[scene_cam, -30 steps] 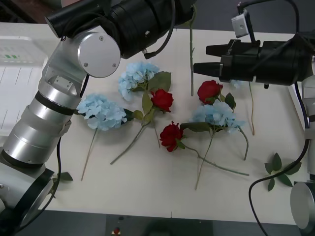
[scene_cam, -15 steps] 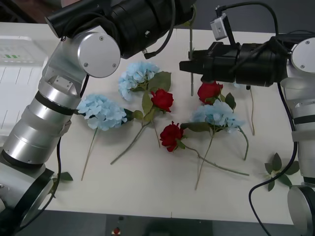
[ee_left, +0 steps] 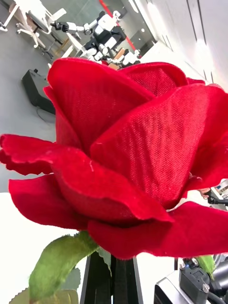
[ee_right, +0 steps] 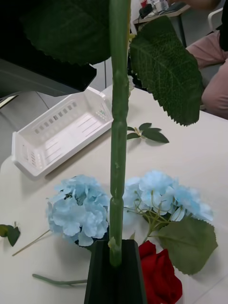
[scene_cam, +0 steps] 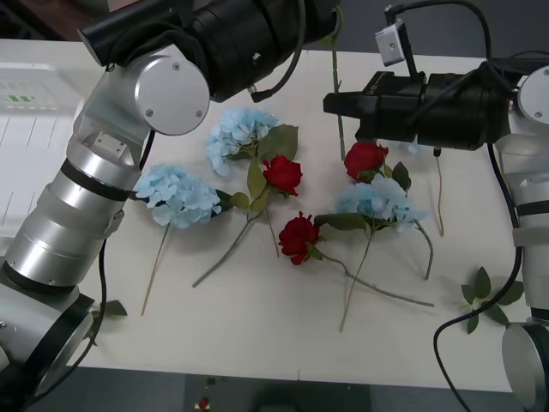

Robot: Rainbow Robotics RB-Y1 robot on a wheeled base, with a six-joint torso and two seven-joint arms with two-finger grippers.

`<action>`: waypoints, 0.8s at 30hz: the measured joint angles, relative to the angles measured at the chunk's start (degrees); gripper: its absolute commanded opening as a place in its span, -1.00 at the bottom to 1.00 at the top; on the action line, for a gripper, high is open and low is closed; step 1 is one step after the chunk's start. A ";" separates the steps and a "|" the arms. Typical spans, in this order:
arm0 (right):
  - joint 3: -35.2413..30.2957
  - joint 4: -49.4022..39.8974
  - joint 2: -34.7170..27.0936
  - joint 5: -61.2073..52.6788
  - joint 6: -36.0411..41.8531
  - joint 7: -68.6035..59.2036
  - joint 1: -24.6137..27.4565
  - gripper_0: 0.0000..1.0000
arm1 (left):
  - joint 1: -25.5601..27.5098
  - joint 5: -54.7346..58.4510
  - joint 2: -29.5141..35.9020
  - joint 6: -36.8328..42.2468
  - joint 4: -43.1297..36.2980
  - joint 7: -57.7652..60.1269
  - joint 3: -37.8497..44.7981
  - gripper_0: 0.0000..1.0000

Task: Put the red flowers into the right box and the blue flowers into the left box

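- since the earlier frame the right arm has drawn back a bit toward the robot's right; flowers on the table unchanged.
- right hand (ee_right: 114, 266): black fingers pressed together on a green stem (ee_right: 118, 142), which runs up from the tips w/ big leaves. in front view this hand (scene_cam: 336, 105) sits over the far middle of the table (scene_cam: 257, 335), at the long stem (scene_cam: 338, 103).
- left hand (ee_left: 110, 280): fingers shut on the stem just under a red rose (ee_left: 128, 156), bloom right at the camera. looks like a two-hand pass, so the rose can reach the right box.
- beyond: three red flowers (scene_cam: 282, 174) and blue flowers (scene_cam: 177, 196) mixed mid-table, not yet sorted.
- left box (ee_right: 59, 135) lies beyond the blue clusters, at the table's left edge.
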 measured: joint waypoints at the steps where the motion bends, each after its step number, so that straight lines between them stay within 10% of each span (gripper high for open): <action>1: 0.00 0.00 0.00 -0.04 0.00 -0.17 0.00 -1.00 | 0.00 0.00 0.00 -0.03 0.00 0.00 0.09 -0.99; 4: 0.00 0.00 0.00 -0.09 -0.02 -0.26 0.00 -1.00 | 0.00 0.00 0.00 -0.03 0.00 0.00 0.27 0.97; 24: -0.16 0.00 -2.61 -1.23 2.55 -0.34 0.00 -1.00 | 0.00 0.00 0.00 -0.03 0.00 0.00 0.27 1.00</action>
